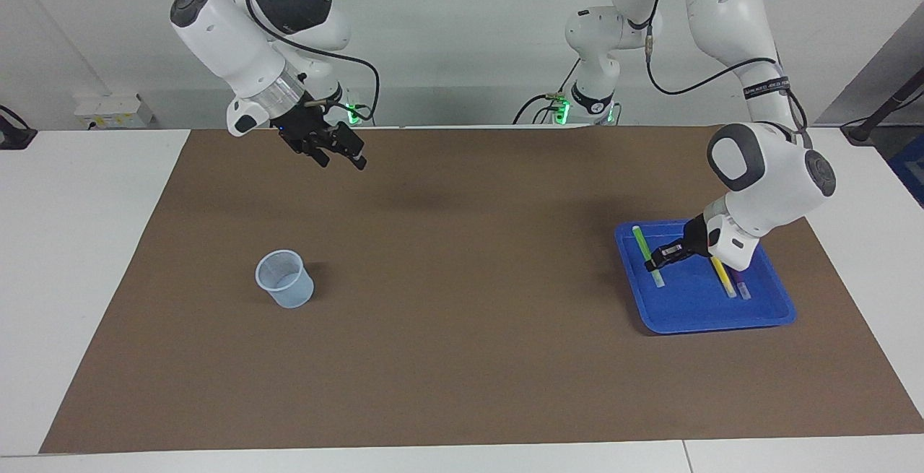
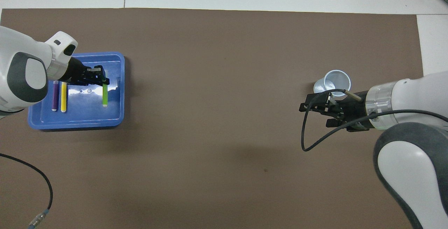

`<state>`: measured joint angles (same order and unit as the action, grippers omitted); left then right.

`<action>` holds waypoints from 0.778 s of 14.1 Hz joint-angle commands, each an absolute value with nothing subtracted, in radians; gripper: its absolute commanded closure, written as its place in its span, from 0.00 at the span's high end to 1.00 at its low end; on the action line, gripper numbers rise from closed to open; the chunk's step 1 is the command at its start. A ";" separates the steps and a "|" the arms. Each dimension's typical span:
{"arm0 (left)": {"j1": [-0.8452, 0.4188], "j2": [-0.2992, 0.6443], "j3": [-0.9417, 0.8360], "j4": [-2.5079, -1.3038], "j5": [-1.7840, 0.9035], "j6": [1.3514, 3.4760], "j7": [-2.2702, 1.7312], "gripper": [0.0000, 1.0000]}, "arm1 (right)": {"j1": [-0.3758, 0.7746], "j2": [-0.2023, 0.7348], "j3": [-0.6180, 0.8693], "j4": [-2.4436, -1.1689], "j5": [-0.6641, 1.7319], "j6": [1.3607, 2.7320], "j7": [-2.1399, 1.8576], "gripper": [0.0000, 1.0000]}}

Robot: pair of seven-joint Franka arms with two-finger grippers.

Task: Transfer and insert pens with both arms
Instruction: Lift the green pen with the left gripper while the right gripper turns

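Two pens lie side by side in a blue tray (image 1: 722,323) at the left arm's end of the table: a yellow pen (image 1: 722,279) and a purple pen (image 1: 743,289) that the left arm partly hides. In the overhead view the green pen (image 2: 105,98), the yellow pen (image 2: 63,98) and the purple pen (image 2: 55,98) all show. My left gripper (image 1: 661,259) is nearly closed and low over the tray, holding the middle of the green pen. My right gripper (image 1: 339,161) is open, empty and raised over the brown mat.
A clear plastic cup (image 1: 285,279) stands upright on the brown mat (image 1: 462,357) toward the right arm's end; it also shows in the overhead view (image 2: 336,81). A black cable (image 2: 42,180) hangs from the left arm.
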<state>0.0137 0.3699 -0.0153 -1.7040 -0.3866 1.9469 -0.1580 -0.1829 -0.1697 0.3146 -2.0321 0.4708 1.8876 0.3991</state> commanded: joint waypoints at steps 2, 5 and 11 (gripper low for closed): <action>-0.040 0.345 -0.020 -1.671 -0.426 1.875 -0.429 0.00 | -0.198 -0.189 0.321 -2.042 0.456 1.856 0.385 1.00; -0.099 0.322 -0.025 -1.681 -0.524 1.873 -0.667 0.00 | -0.184 -0.187 0.324 -2.045 0.456 1.900 0.383 1.00; -0.216 0.310 -0.025 -1.684 -0.600 1.923 -0.940 0.00 | -0.060 -0.110 0.325 -2.045 0.469 2.120 0.370 1.00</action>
